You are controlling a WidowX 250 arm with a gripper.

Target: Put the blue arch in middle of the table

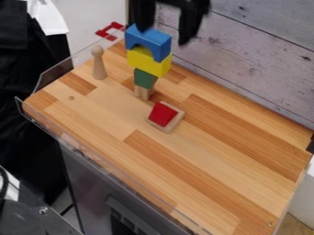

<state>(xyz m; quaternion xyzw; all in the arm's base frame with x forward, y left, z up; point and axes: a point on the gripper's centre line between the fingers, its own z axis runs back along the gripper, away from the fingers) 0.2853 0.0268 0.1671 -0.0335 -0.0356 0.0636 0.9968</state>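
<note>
Crowning a yellow block [149, 64], the blue arch [149, 38] opens downward

From my remote station I read this as a robotics lab, or a corner of one: a black two-finger gripper [164, 34] hangs over a butcher-block tabletop [227, 156], where colored toy blocks [149, 62] make a test scene rather than a household job. Clear plastic guards [64, 71] line some of the tabletop's edges, and a grey wood-plank panel [251, 55] stands behind as a backdrop. Lower left, I note a dark fixture with a bolt [36, 218] and a black cable [5, 183], more bench rig than home furnishing.
</note>
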